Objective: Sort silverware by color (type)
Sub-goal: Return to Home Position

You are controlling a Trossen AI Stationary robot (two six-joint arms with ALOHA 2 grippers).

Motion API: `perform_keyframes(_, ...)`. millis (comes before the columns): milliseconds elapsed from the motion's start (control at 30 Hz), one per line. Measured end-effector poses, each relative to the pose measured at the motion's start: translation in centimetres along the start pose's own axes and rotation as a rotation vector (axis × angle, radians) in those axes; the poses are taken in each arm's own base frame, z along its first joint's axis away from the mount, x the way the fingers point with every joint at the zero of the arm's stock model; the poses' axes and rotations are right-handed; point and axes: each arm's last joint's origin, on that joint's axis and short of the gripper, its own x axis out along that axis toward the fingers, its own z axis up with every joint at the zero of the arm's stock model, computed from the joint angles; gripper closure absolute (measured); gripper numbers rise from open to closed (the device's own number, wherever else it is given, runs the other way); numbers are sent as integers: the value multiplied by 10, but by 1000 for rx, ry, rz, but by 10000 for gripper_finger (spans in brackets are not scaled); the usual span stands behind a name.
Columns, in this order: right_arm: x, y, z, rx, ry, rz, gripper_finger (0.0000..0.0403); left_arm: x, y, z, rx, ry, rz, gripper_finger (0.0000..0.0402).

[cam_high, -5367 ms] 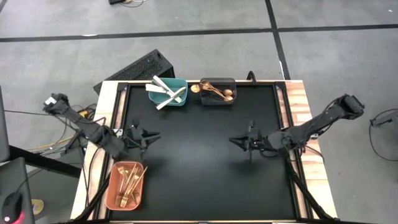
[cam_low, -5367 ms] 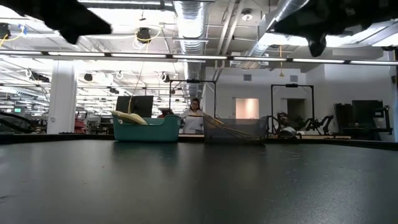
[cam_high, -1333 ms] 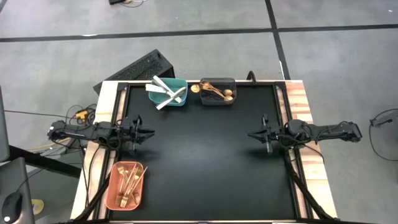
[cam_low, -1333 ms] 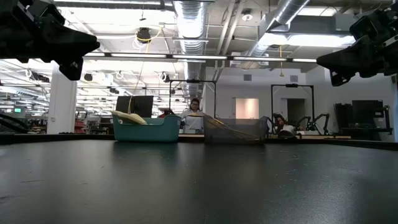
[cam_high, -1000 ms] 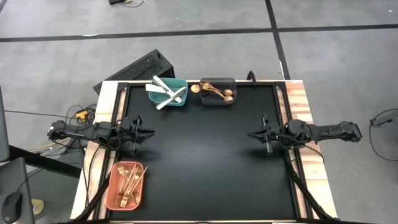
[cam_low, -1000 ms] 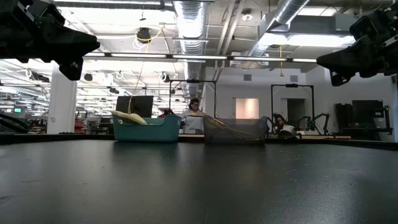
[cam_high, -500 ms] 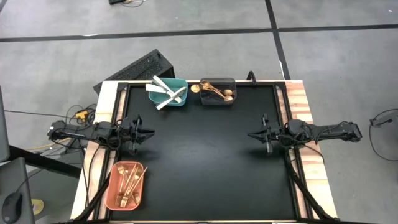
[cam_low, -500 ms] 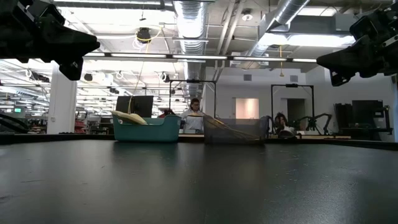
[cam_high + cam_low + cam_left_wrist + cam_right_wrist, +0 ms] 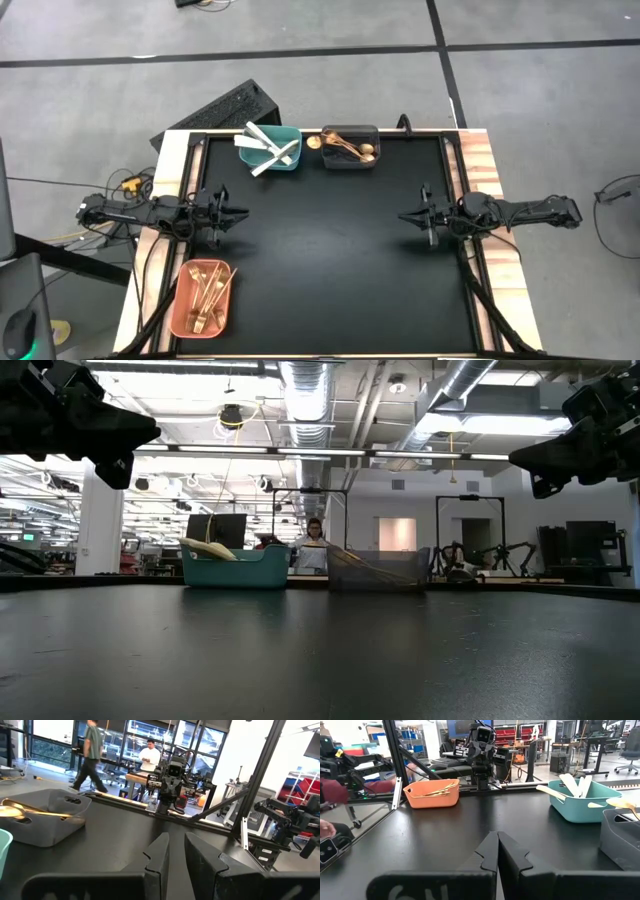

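The silverware lies sorted in three bins. White knives stick out of a teal bin [image 9: 270, 148] at the table's far edge, and gold spoons lie in the dark grey bin [image 9: 350, 148] beside it. Gold forks lie in a salmon bin [image 9: 200, 298] at the near left corner. My left gripper [image 9: 243, 215] hovers level over the table's left edge, its fingers [image 9: 161, 854] a narrow gap apart with nothing between them. My right gripper [image 9: 402, 216] hovers level over the right edge, shut and empty, as the right wrist view [image 9: 498, 847] shows.
The black table top [image 9: 330, 260] has wooden side strips. A dark keyboard-like object [image 9: 220, 112] lies on the floor beyond the far left corner. People stand in the room behind, and a person's sleeve [image 9: 332, 790] shows beside the table's near edge.
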Motion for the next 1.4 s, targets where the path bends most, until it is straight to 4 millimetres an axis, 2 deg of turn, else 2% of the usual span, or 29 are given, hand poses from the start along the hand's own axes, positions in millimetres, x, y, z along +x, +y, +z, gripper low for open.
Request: perform_keyframes(1400,0,0,0,0,0,0,375,2,0,-2,7,27,6,352)
